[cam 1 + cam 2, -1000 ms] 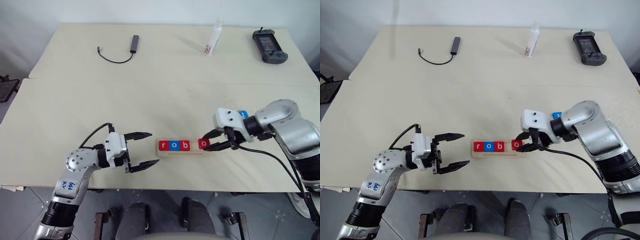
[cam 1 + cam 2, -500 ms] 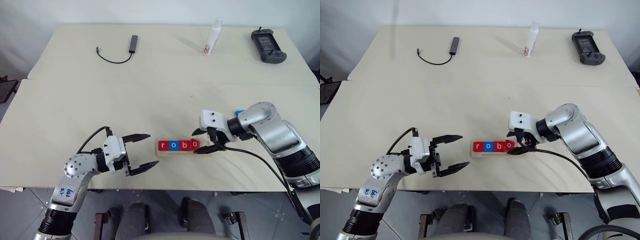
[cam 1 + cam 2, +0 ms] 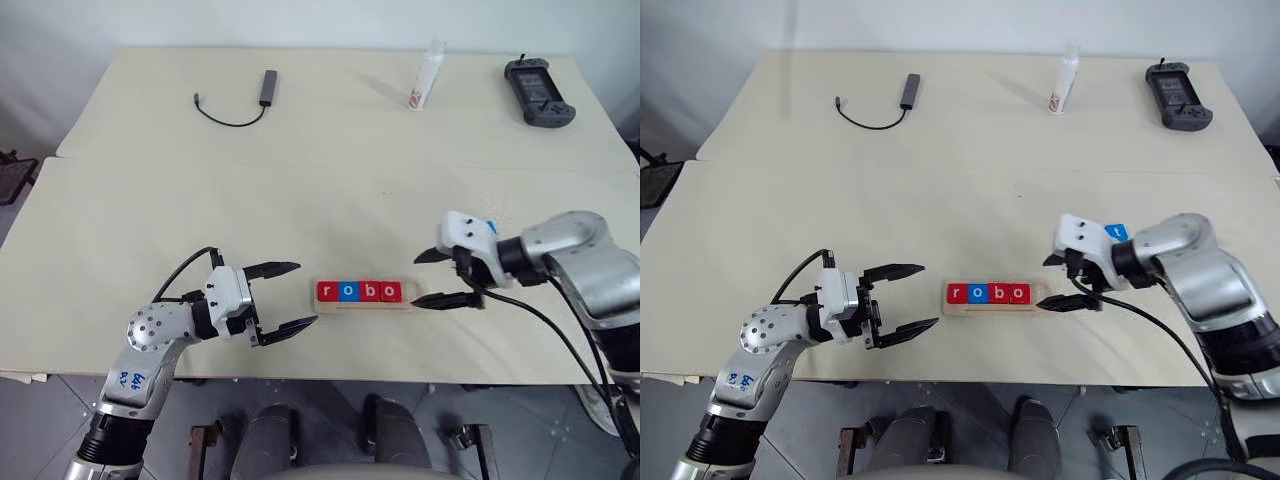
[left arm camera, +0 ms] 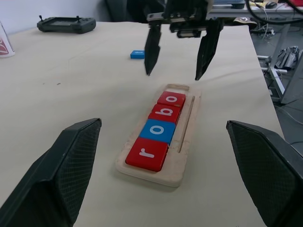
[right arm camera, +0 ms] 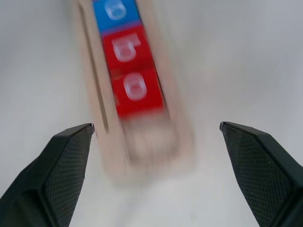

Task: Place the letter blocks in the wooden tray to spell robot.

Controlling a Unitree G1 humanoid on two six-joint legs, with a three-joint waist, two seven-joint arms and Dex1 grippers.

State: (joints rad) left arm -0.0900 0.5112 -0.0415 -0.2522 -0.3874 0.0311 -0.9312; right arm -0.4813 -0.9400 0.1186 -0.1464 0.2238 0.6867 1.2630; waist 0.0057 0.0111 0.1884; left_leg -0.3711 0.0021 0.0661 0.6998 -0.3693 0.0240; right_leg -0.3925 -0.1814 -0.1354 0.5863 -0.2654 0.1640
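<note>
The wooden tray (image 4: 188, 137) lies near the table's front edge. Four letter blocks sit in its slot in a row: a red r (image 3: 326, 291), a blue o (image 3: 348, 291), a red b (image 3: 370, 291) and a red o (image 3: 391, 291). My right gripper (image 3: 417, 279) hovers open just past the tray's right end, with nothing between its fingers. A blue block marked t (image 3: 1117, 232) lies on the table behind my right wrist, partly hidden by it. My left gripper (image 3: 305, 294) stands open and empty just left of the tray, pointing at it.
At the back of the table lie a dark adapter with a black cable (image 3: 268, 88), a white bottle (image 3: 428, 75) and a black controller (image 3: 540, 92). A seam (image 3: 300, 160) crosses the table between them and the tray.
My right gripper slid the red o along the slot up to the b, opened, let it go and drew back to the right. The left arm has stayed still.
</note>
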